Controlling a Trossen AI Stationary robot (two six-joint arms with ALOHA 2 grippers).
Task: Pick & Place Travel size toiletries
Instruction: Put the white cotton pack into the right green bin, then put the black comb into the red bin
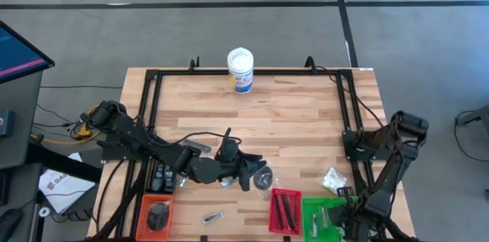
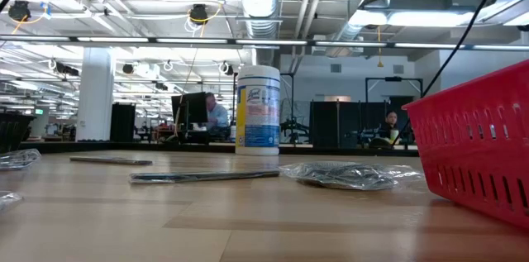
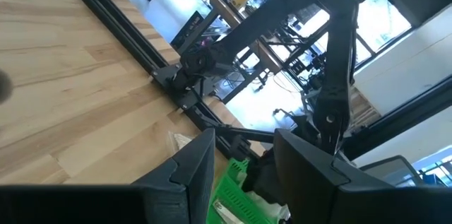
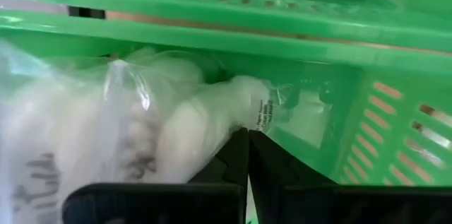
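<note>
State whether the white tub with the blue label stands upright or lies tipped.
Upright: the white tub stands on its base in the low view, lid uppermost.

The butcher-block wooden worktop (image 1: pixel 290 120) is pale tan, striped in lighter and darker planks, framed in black; the cylindrical plastic tub (image 1: pixel 240 70) is white with a blue-and-yellow label; three perforated plastic trays are orange (image 1: pixel 145 205), red (image 1: pixel 273 213) and green (image 1: pixel 312 223); the clear plastic packets (image 4: pixel 127 132) hold white or dark contents.

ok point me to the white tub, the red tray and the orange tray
white tub (image 1: pixel 240 69): high view, on its lid and upper body.
red tray (image 1: pixel 285 211): high view, on its floor beside the black sticks.
orange tray (image 1: pixel 141 213): high view, on its left wall.
</note>
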